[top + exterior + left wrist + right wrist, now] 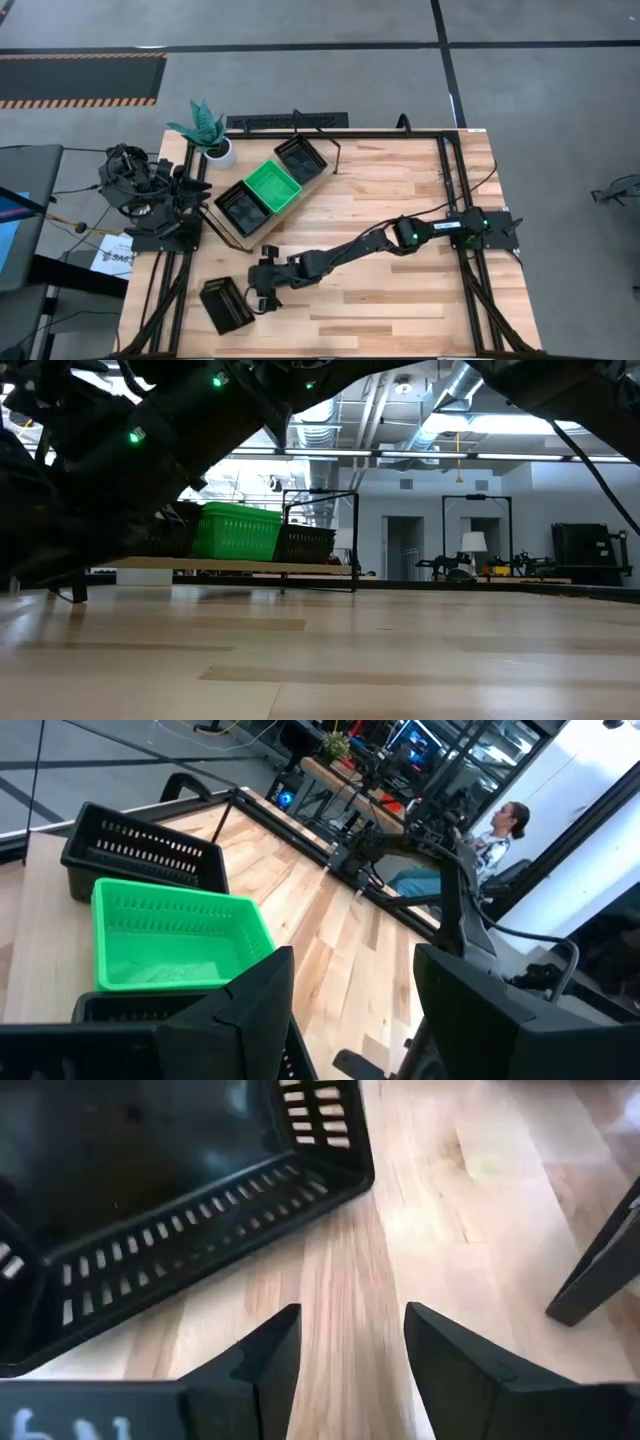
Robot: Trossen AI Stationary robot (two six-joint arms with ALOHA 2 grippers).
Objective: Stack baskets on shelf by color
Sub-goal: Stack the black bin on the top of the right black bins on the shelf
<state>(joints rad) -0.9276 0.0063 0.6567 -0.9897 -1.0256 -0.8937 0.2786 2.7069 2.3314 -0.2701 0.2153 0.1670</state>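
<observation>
The shelf [312, 183] stands slantwise at the table's far left and carries three baskets in a row: a black basket [298, 158], a green basket [272, 187] and another black basket [240, 208]. In the low view the green basket [235, 530] sits on the shelf board [230, 567]. A fourth black basket [226, 305] rests tipped on its side on the table near its near-left corner. My right gripper [350, 1350] is open, low over the table just right of that black basket [170, 1200], touching nothing. My left gripper [350, 1010] is open at the table's left edge, facing the shelf.
A potted plant [212, 135] in a white pot stands at the far-left corner beside the shelf. Black frame rails [445, 180] run along the table's edges. Bare wood [400, 310] lies to the right of my right arm. A person [500, 825] sits beyond the table.
</observation>
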